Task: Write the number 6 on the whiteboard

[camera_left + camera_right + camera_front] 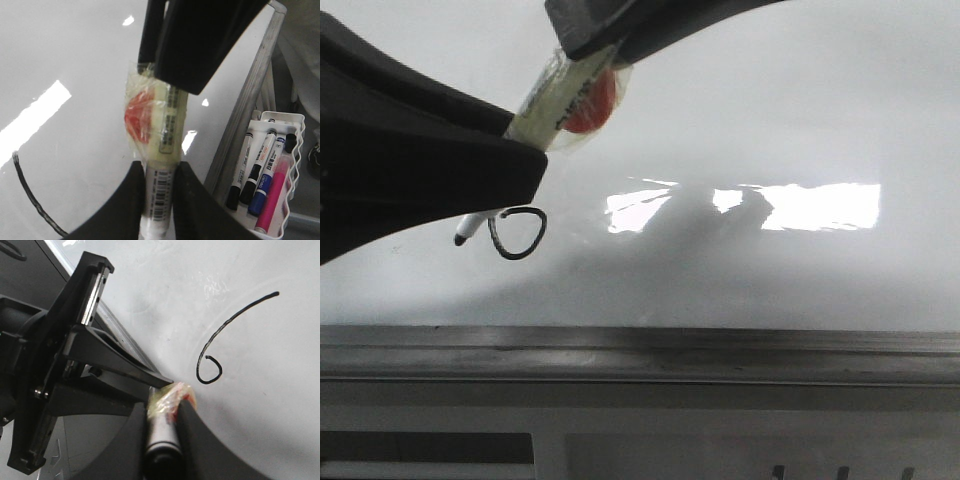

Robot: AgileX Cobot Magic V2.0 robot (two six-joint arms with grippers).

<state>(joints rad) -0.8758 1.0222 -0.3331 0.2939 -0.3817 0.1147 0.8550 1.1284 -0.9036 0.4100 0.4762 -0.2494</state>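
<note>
Whiteboard surface (pixel 800 90), large, glossy and white, fills most of the front view, with a bright rectangular glare right of centre and a grey metal rail (pixel 720 350) along its near edge. Both black grippers hold one whiteboard marker with a pale yellow-green barrel (pixel 565 100), wrapped in clear tape with a red patch. The left gripper (pixel 159 200) has its jaws closed narrowly on the barrel near the tip end. The right gripper (pixel 162 435) has its jaws closed on the cap end of the same marker. The marker's black tip (pixel 460 239) sits at or just off the board, left of the loop; contact cannot be confirmed.

Task progress: the black hand-drawn number 6 (pixel 220 347) appears complete in the right wrist view, with a long slanted upper stroke and a small round loop that curls closed. In the front view only the loop shows, left of centre; the left gripper hides the stroke. Judged from this, writing is finished or nearly so, and the right gripper has still to let go of the marker, leaving it in the left.

A white wire tray (pixel 280 150) beyond the board edge holds spare markers in black, blue and pink.

Labels: the held marker carries a barcode and small printed text, not legible. The spare markers carry printed characters, too small to read.
</note>
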